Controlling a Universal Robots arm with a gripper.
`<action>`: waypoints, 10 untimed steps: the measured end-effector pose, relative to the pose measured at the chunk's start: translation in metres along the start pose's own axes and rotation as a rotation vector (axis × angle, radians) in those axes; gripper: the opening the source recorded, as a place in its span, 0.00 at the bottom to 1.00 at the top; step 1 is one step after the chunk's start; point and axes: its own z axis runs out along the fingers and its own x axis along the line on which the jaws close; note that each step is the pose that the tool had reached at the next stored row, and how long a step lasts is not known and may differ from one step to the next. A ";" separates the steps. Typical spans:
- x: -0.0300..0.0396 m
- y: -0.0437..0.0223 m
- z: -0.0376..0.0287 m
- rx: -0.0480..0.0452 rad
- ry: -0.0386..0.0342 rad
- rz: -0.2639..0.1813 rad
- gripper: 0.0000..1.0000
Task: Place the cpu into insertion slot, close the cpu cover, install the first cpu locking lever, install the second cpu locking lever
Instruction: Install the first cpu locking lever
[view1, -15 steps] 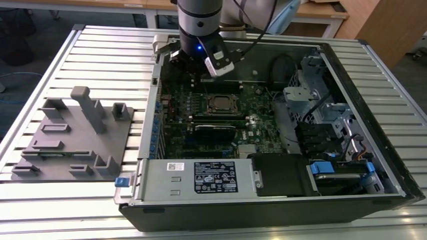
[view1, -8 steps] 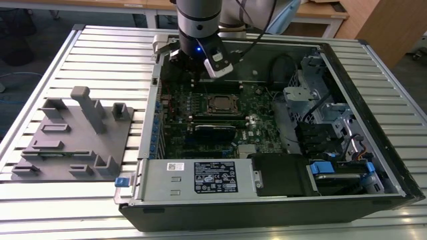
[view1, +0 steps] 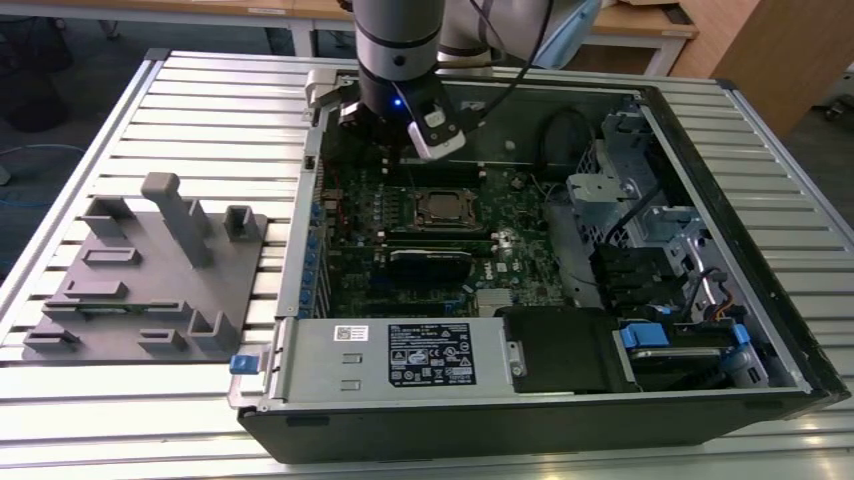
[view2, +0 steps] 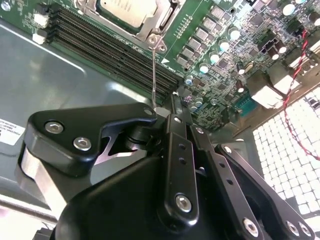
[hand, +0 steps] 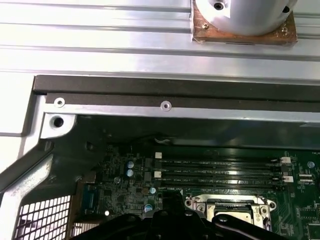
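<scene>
The cpu (view2: 127, 10) lies flat in the insertion slot (view1: 438, 207), its dull silver top showing in the window of the cpu cover (view2: 167, 17), which lies down over it. In the first wrist view the slot's shiny rim (hand: 235, 206) sits just beyond the black gripper (hand: 165, 220). A thin wire locking lever (view2: 153, 70) rises from the slot's corner and ends right between the fingertips of my gripper (view2: 161, 112), which is shut on the lever's end. In the exterior view the gripper (view1: 400, 135) hangs over the board behind the slot.
The green board (view1: 400, 240) lies inside an open computer case (view1: 747, 330) on a slatted metal table (view1: 200, 110). Long black memory slots (view2: 110, 47) run beside the socket. A grey fixture plate (view1: 140, 275) stands at the exterior view's left. Cables and drive bays fill the case's right side.
</scene>
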 end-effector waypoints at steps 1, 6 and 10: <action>-0.0002 -0.0001 0.0002 -0.0001 -0.0015 0.005 0.10; -0.0004 -0.0001 0.0005 -0.0016 -0.0030 0.010 0.10; -0.0004 -0.0001 0.0005 -0.0206 -0.0032 0.010 0.10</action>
